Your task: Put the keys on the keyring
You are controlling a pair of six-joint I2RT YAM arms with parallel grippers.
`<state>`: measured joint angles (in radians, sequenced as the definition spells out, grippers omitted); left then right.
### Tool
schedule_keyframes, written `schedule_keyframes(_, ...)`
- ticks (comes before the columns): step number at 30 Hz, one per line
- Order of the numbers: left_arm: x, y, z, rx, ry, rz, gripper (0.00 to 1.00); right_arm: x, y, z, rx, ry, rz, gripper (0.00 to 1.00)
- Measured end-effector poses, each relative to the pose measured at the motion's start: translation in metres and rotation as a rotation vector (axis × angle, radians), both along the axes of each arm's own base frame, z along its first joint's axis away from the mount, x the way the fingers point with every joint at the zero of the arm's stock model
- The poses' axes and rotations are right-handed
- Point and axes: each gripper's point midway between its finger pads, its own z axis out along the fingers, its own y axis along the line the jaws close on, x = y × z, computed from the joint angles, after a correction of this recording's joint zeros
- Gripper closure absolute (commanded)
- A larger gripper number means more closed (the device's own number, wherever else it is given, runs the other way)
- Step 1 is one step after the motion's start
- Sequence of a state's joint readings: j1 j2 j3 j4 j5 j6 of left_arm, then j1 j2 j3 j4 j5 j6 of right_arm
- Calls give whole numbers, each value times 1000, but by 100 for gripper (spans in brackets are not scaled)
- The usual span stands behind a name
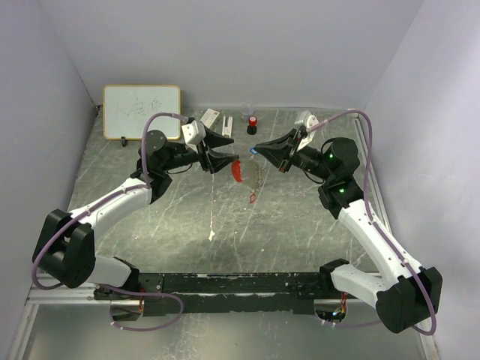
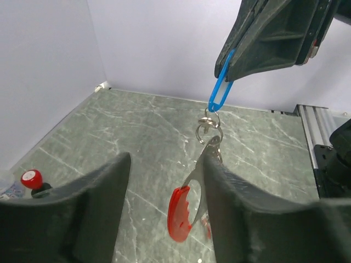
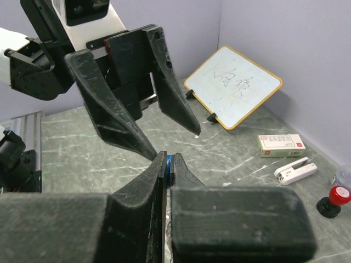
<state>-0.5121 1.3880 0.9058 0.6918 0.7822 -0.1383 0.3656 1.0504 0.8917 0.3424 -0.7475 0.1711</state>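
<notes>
My right gripper (image 1: pixel 256 150) is shut on the blue-headed key (image 2: pixel 219 90), held up in the air; only a blue sliver shows between its jaws in the right wrist view (image 3: pixel 169 160). Below the blue head hang small metal rings (image 2: pixel 209 129), then the grey strip and curved red strap of the keyring (image 2: pixel 181 213). My left gripper (image 2: pixel 164 164) is open just short of the strap, and the grey strip hangs free beyond its fingertips. A small red item, perhaps the red-headed key (image 1: pixel 253 196), hangs at the bottom of the keyring.
A whiteboard (image 1: pixel 141 111) leans at the back left. A small box (image 1: pixel 210 118), a white stapler-like item (image 1: pixel 226 125), a red-and-black stamp (image 1: pixel 252 124) and a clear cup (image 1: pixel 247 112) stand along the back wall. Rails run along the right edge.
</notes>
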Motion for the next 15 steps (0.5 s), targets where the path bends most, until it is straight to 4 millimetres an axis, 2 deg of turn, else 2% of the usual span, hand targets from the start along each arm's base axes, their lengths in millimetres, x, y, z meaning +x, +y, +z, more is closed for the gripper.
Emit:
schedule_keyframes(1, 0, 0, 0, 0, -1, 0, 2, 0, 0, 0, -2, 0, 0, 100)
schedule_keyframes(2, 0, 0, 0, -3, -6, 0, 0, -1, 0, -1, -4, 1, 0, 100)
schedule_keyframes(10, -9, 0, -1, 2, -32, -8, 0, 0, -1, -2, -3, 15, -8, 100)
schedule_keyframes(15, -24, -14, 2, 18, -79, -21, 0, 8, -2, 1, 21, 54, -40, 100)
